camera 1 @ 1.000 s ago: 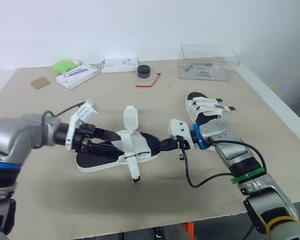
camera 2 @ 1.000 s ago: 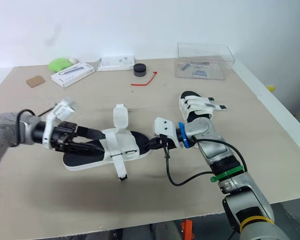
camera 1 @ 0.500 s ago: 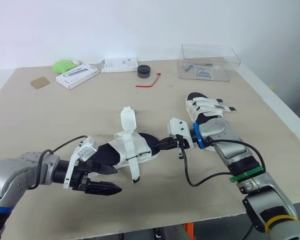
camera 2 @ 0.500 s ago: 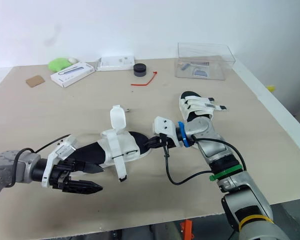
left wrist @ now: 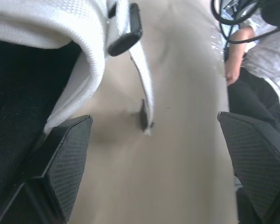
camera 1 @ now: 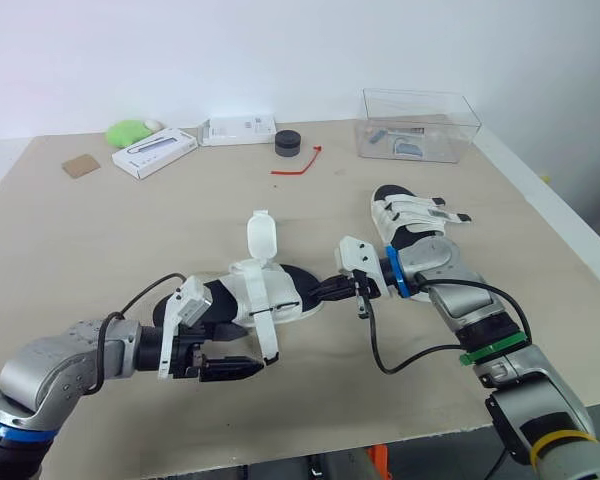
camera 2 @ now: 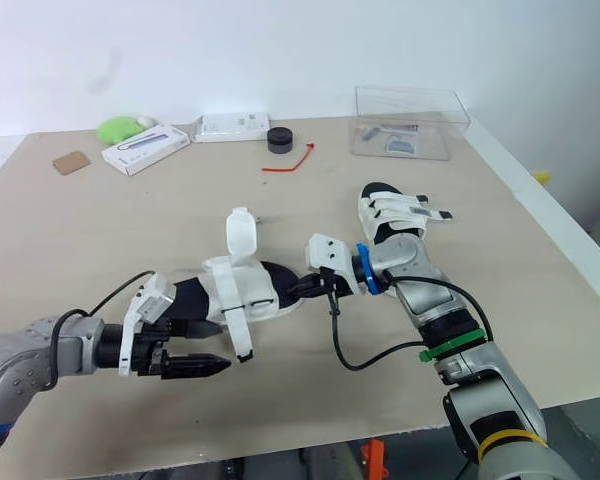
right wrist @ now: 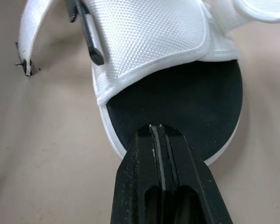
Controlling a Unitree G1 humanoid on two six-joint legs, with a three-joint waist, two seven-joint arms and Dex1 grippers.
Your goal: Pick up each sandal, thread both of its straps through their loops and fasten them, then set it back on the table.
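Sandal [camera 1: 265, 291], right hand [camera 1: 322, 292] closed; left hand [camera 1: 238, 350] splayed low

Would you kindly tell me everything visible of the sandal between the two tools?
The sandal lies flat on the table: black footbed, white sole rim, white mesh band. Both straps are unfastened, one standing up, the other trailing onto the table past a black loop. The right tool, shut, rests its tip on one end; the open left tool faces the trailing strap.
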